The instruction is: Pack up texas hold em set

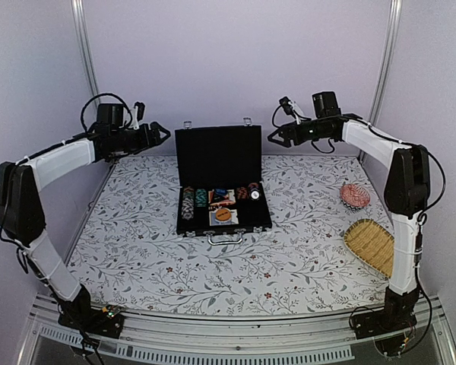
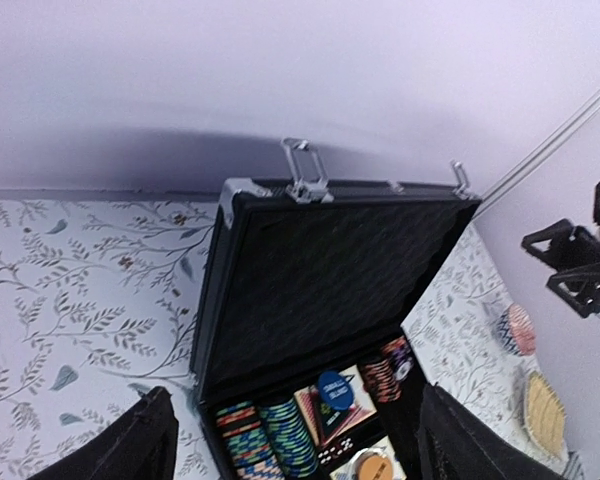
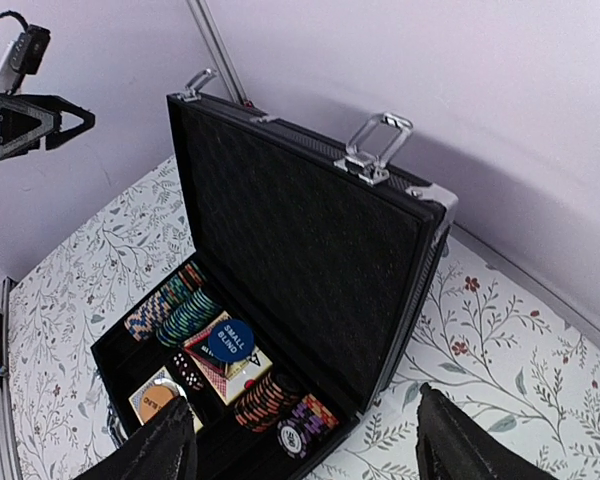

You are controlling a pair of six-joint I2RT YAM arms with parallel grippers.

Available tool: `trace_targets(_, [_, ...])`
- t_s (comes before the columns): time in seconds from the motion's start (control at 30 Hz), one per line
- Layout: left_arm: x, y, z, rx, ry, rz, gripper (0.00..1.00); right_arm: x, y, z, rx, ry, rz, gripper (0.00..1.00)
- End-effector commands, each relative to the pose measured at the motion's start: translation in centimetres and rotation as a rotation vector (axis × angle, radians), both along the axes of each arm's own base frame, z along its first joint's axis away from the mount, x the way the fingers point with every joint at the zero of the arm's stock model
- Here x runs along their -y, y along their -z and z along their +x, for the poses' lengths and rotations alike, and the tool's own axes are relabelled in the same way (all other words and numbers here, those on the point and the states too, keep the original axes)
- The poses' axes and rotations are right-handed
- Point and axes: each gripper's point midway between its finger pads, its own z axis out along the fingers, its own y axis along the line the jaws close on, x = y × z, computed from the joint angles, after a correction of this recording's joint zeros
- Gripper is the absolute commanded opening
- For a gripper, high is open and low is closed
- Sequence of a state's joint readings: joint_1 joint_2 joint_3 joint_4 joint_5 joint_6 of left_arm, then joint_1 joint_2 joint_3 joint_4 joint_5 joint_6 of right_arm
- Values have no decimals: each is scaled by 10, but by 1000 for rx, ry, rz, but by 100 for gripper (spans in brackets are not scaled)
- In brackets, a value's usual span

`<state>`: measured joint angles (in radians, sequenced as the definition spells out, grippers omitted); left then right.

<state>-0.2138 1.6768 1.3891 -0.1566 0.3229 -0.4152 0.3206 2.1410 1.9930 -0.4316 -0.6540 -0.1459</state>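
The black case [image 1: 217, 156] of the texas hold em set stands open at the table's middle, its lid upright. Its tray [image 1: 188, 226] holds rows of multicoloured chips [image 3: 175, 310], cards, a blue disc [image 3: 230, 340], an orange disc [image 3: 158, 395] and dark dice [image 3: 188, 372]. My left gripper [image 1: 161, 134] hovers to the left of the lid's upper corner, open and empty. At the same height off the lid's right corner, my right gripper [image 1: 273, 137] is open too, holding nothing. Both wrist views look down into the case between spread fingers [image 2: 130, 450] [image 3: 460, 445].
A red patterned round dish [image 1: 355, 196] and a woven yellow basket [image 1: 370, 243] lie near the table's right edge, beside the right arm. The back wall stands close behind the case, and two metal frame posts [image 1: 86, 68] stand at the back corners.
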Motion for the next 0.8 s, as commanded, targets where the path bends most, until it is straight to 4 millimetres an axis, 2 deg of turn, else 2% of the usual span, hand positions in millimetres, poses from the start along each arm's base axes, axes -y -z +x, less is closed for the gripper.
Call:
trace_targets(0.0, [3,-31,11,116,70,-268,83,-18,-30,17,71,-38,142,78])
trace_targets(0.23, [8,-25,36,90,110,-407,80,-26,-21,46,34,-27,240,82])
trace_targets(0.27, [9,-25,39,90,114,-415,80,-26,-25,47,39,-31,252,82])
trace_targets(0.3, [10,-22,43,80,115,-420,80,-28,-6,52,12,-29,252,84])
trace_targets(0.4, [12,-15,52,68,118,-435,81,-31,8,60,-1,-23,268,86])
trace_targets(0.5, [17,-8,59,56,135,-451,81,-34,13,67,-4,-27,290,87])
trace_targets(0.57, [21,-10,61,55,148,-465,81,-38,14,69,-1,-45,311,87])
trace_targets(0.6, [25,6,66,26,151,-468,81,-39,14,69,-1,-56,322,88])
trace_targets(0.63, [27,8,67,22,158,-470,81,-41,15,69,-1,-69,332,88])
trace_targets(0.77, [46,5,65,19,218,-479,80,-49,15,58,-13,-156,366,88])
